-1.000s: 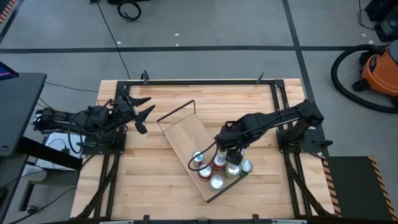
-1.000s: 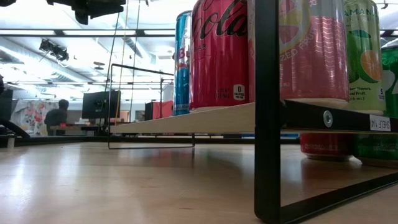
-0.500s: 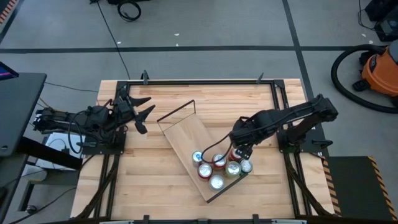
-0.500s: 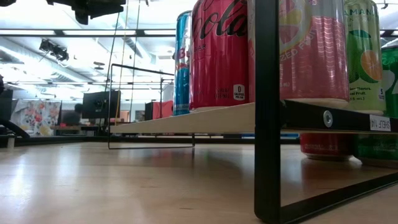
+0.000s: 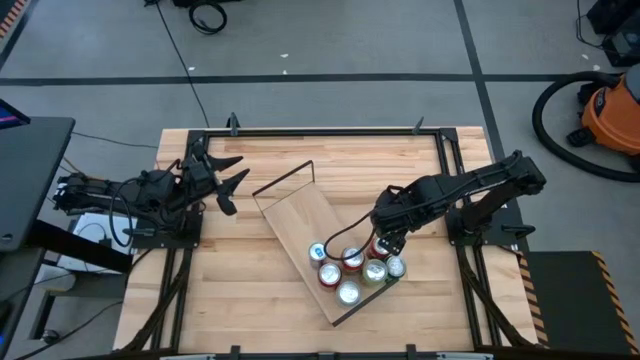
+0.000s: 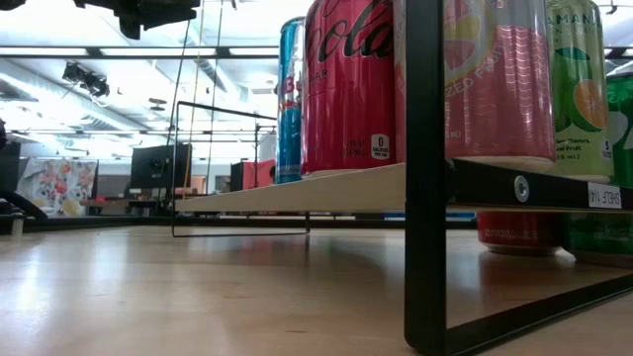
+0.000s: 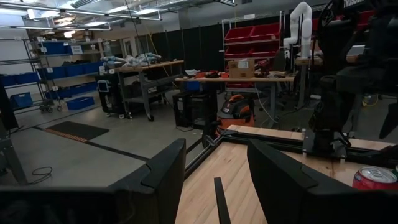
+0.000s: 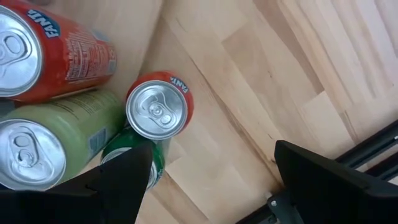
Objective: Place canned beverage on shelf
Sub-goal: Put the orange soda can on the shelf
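The shelf (image 5: 295, 215) is lying slantwise across the middle of the tabletop (image 5: 380, 160), and the cans (image 5: 348, 268) are crowding its end nearest the right arm, leaving the far stretch of board bare; I'd guess they are being packed tight so more can go on. The right gripper (image 5: 387, 240) is hovering just above that cluster's edge, its fingers (image 8: 323, 180) standing apart with nothing between them, so it is carrying no can. From its wrist camera, a small-looking orange can (image 8: 158, 112) and a green can (image 8: 157, 157) are sitting lower than the two big tops beside them. The level camera agrees, with a red and a green base standing on the tabletop under the line of the board (image 6: 326, 188). So I'm judging that those two are waiting beside the shelf, not on it, and that the gripper is lining up for one of them. Counting from above, I'm making out six tops plainly, and perhaps a seventh half hidden under the gripper. That makes about five on the shelf and two off it, though I cannot be sure. The left gripper (image 5: 225, 180) is waiting at its own side of the tabletop, well apart from the shelf, with fingers partly open and empty.
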`<state>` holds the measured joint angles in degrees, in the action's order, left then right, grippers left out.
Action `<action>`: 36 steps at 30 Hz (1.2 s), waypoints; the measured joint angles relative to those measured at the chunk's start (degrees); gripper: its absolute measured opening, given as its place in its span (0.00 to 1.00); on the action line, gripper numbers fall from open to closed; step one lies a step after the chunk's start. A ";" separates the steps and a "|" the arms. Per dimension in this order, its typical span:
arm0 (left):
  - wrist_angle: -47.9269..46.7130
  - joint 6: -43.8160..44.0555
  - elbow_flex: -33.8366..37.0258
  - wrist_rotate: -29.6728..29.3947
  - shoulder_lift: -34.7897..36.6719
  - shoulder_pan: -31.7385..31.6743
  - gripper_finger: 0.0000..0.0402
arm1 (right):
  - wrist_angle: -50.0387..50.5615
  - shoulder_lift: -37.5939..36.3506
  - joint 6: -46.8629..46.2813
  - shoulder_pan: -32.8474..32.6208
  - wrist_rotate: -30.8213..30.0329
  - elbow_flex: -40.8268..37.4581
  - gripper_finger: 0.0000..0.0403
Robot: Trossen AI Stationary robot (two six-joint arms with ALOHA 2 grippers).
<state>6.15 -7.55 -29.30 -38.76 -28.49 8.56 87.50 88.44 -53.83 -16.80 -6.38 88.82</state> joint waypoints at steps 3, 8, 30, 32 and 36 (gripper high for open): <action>0.00 0.00 0.00 0.00 0.00 0.00 0.45 | -0.16 0.00 0.08 0.00 -0.19 0.00 0.86; -0.02 0.00 0.00 0.00 0.00 0.00 0.45 | -0.46 0.00 0.18 -0.04 -0.21 0.00 0.86; 0.00 -0.03 0.00 0.00 0.00 0.00 0.45 | -1.30 0.04 0.88 -6.90 -13.00 -3.52 0.86; -0.02 -0.03 0.00 0.00 0.00 0.00 0.45 | -1.28 0.07 0.85 -8.49 -11.87 -5.13 0.86; 0.00 -0.04 0.00 0.00 0.00 -0.02 0.45 | -1.20 -0.09 -0.90 -11.62 -9.59 -7.12 0.86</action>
<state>6.15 -7.60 -29.30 -38.76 -28.49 8.54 86.30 88.36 -54.74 -28.42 -15.97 81.69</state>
